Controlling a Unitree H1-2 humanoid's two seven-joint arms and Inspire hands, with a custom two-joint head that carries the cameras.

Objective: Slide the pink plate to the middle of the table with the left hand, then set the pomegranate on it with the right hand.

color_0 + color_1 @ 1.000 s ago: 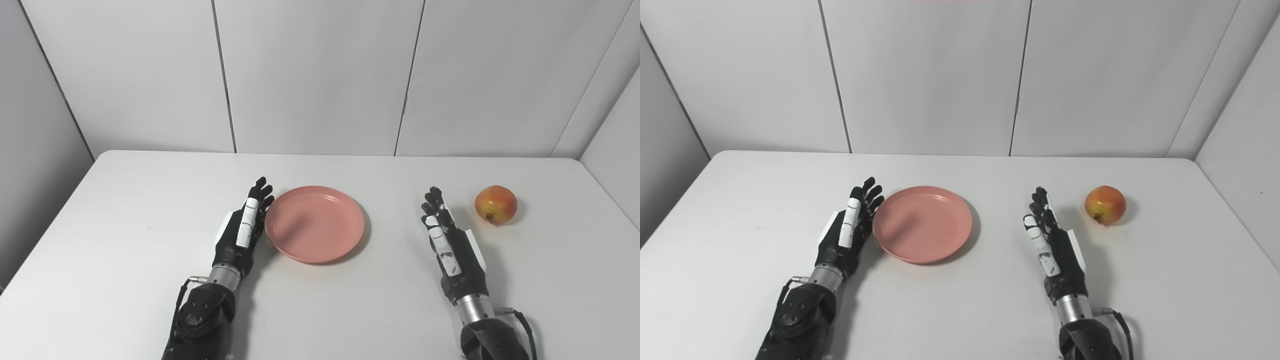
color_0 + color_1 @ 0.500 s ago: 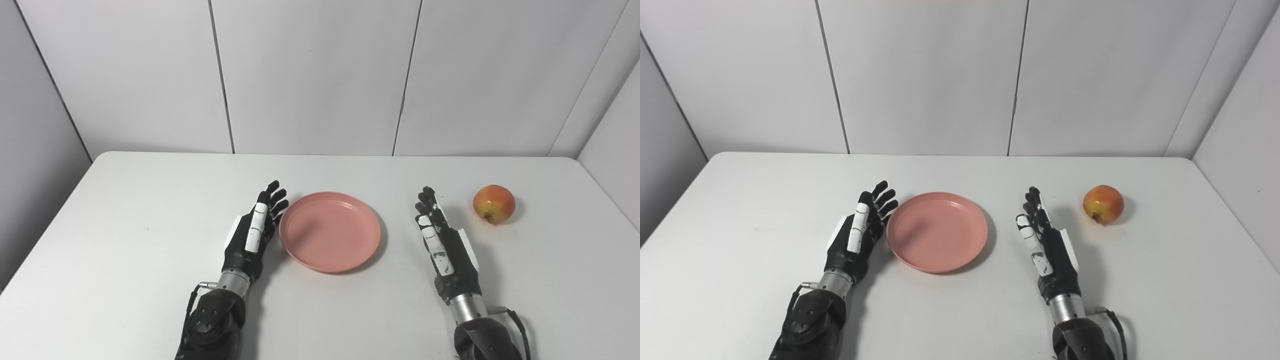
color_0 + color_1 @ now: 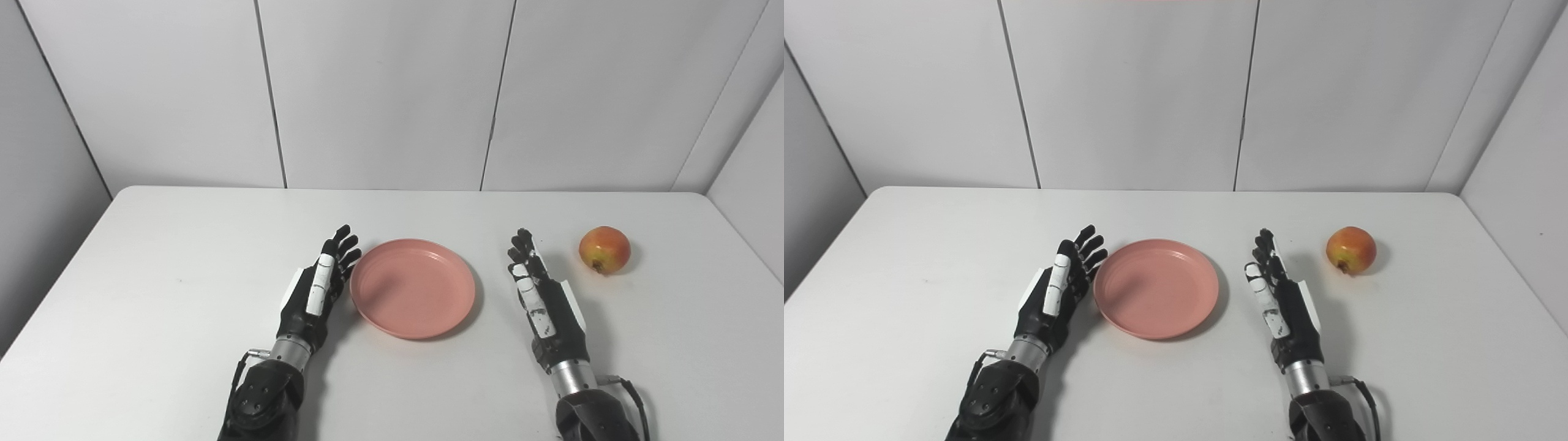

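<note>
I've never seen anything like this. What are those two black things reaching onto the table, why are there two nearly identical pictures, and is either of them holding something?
Those are the two arms of a humanoid robot, each ending in a hand with fingers and a thumb. The two pictures come from two cameras set side by side on its head, like a pair of eyes, so they show the same scene from slightly different spots.

On the white table lie just two things: a pink plate near the middle and a pomegranate far to the right.

The left hand stands on edge with its fingers straight, right against the plate's left rim, placed to push it sideways. The right hand rests open between plate and fruit, touching neither. Neither hand holds anything; the plate has nothing on it, and the pomegranate sits on the table.
</note>
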